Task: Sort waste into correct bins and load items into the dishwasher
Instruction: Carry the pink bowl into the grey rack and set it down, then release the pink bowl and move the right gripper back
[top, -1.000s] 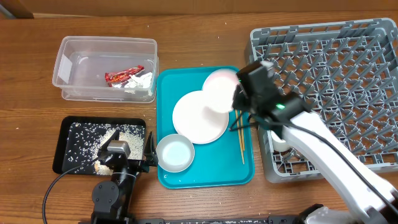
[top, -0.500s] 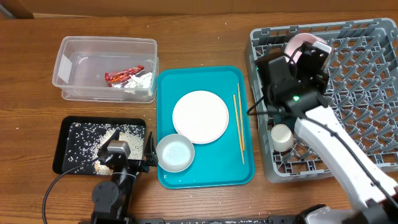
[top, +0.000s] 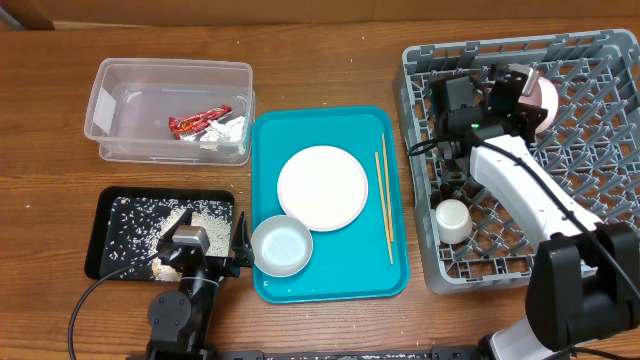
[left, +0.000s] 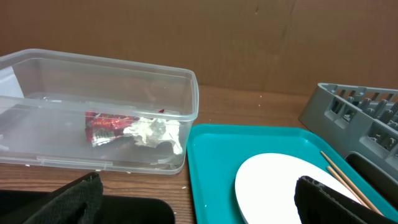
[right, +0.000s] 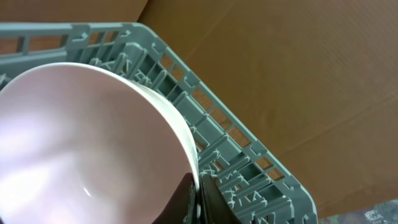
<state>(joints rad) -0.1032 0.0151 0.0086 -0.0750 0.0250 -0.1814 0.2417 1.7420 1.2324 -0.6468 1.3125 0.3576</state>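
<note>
My right gripper (top: 522, 88) is shut on the rim of a pale pink-white bowl (top: 545, 100), held on edge over the back of the grey dish rack (top: 590, 215). The right wrist view shows the bowl (right: 81, 143) pinched between the fingers (right: 198, 193). A white cup (top: 452, 220) sits in the rack. The plate (top: 322, 187), a second white bowl (top: 281, 245) and the chopsticks (top: 384, 205) lie on the teal tray (top: 330, 285). My left gripper (left: 199, 205) is open and empty, raised above the right part of the black tray (top: 110, 205).
The clear tub (top: 130, 85) at the back left holds the red wrapper (top: 198, 122) and the white tissue (top: 228, 130). Rice scraps (top: 150, 225) cover the black tray. The tub also shows in the left wrist view (left: 37, 68).
My right gripper has carried the bowl from the teal tray to the right, over the back of the rack. The left arm has not moved.
</note>
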